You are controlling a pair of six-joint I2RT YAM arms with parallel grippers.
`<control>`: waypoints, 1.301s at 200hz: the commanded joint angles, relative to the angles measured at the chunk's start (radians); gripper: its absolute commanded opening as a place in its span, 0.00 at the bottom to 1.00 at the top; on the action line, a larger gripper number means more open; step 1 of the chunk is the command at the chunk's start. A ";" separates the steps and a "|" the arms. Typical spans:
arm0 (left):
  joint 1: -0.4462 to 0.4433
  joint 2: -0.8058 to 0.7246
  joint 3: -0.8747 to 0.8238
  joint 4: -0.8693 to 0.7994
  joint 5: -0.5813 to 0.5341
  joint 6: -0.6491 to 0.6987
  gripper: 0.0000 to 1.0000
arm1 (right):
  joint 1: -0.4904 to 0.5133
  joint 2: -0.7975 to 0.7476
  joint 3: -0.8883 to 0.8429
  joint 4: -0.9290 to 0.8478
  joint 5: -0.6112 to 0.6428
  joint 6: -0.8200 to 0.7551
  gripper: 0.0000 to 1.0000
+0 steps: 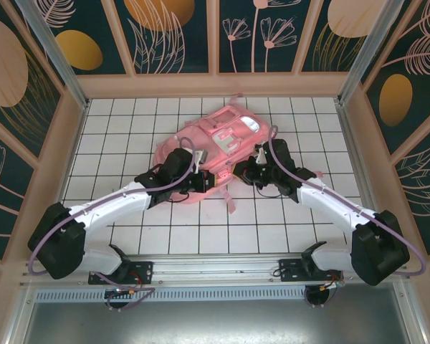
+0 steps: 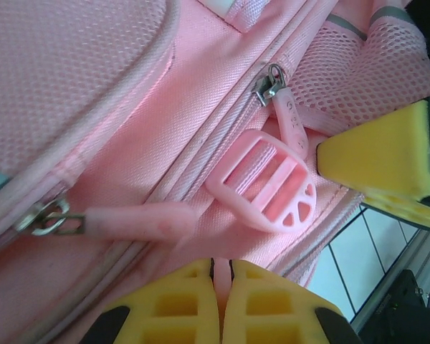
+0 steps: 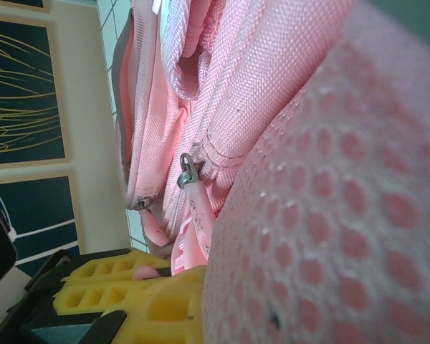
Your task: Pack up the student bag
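Pink student bag [image 1: 222, 132] lies mid-table, both grippers clenched at its near edge.
The left gripper [image 1: 204, 179] is shut just below a zipper pull [image 2: 140, 218] beside a buckle [image 2: 269, 188], seen from its wrist. The right gripper [image 1: 247, 168] is clenched against mesh, its catch unclear. The bag's contents are hidden. White tiled table [image 1: 129, 129], flowered walls [image 1: 172, 36].

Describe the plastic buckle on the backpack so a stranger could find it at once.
Start at the big pink backpack lying on the white tiled table. Along its near edge, beside a zip, sits the buckle. It alone is a flat, slotted plastic piece; the zip pulls beside it are slim tabs.
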 commanded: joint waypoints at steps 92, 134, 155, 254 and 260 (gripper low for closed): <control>0.009 -0.271 -0.205 -0.019 -0.364 -0.071 0.00 | -0.137 -0.064 -0.069 0.119 0.101 0.093 0.00; 0.024 -0.334 -0.256 -0.014 -0.446 -0.081 0.00 | -0.219 -0.015 -0.063 0.092 0.092 0.037 0.00; 0.036 -0.353 -0.277 -0.001 -0.447 -0.085 0.00 | -0.275 0.041 -0.049 0.079 0.081 -0.013 0.00; 0.049 -0.351 -0.339 0.215 -0.219 -0.047 0.00 | -0.341 0.284 0.148 -0.056 0.103 -0.228 0.71; 0.049 -0.355 -0.345 0.236 -0.195 -0.041 0.00 | -0.339 0.299 0.154 -0.064 0.108 -0.233 0.71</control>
